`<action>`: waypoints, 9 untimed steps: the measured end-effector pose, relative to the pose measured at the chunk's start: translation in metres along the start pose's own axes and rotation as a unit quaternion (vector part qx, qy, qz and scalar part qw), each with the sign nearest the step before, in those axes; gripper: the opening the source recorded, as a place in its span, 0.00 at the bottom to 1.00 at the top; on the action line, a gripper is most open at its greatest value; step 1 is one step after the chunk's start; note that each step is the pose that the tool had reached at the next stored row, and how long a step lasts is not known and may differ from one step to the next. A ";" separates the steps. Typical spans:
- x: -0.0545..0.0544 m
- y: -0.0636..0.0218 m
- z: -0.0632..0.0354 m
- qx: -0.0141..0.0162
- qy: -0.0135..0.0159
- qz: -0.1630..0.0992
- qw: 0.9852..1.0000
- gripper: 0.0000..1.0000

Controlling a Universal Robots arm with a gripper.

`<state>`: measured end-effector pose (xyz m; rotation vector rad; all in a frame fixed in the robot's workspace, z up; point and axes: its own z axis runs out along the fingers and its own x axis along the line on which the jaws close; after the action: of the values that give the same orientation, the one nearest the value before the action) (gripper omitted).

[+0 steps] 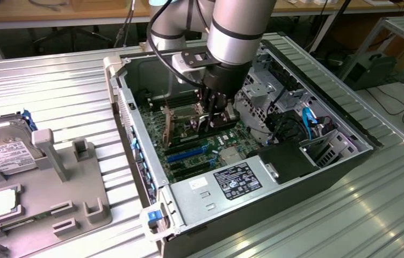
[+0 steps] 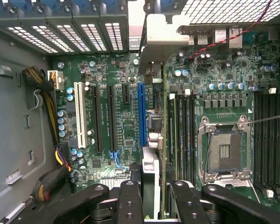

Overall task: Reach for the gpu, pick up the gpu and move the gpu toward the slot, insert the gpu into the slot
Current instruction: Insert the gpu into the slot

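Metal desk point(image 1: 58, 86) carries an open computer case point(image 1: 187, 201). I note the pincer point(image 2: 156, 200) clamped on the gpu point(image 2: 154, 42), edge-on just beside the blue slot point(image 2: 141, 112).

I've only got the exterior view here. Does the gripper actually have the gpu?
Observer: Yes. In the wrist view the gripper is shut on the gpu, which is seen edge-on.
Operator: Is it lined up with the slot?
Observer: Not as it appears there. The card's edge shows between the blue slot and the memory strips.
Operator: Anything sitting in the slot?
Observer: No, its groove looks empty along the visible length.
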<state>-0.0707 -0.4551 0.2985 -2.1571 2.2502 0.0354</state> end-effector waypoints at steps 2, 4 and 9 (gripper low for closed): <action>0.000 0.0000 0.0000 0.000 0.000 0.000 1.000 0.28; 0.000 0.0003 0.0003 0.000 0.000 0.000 1.000 0.28; -0.003 0.0007 0.0025 -0.001 0.000 -0.009 1.000 0.28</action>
<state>-0.0712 -0.4515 0.2961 -2.1789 2.2305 0.0361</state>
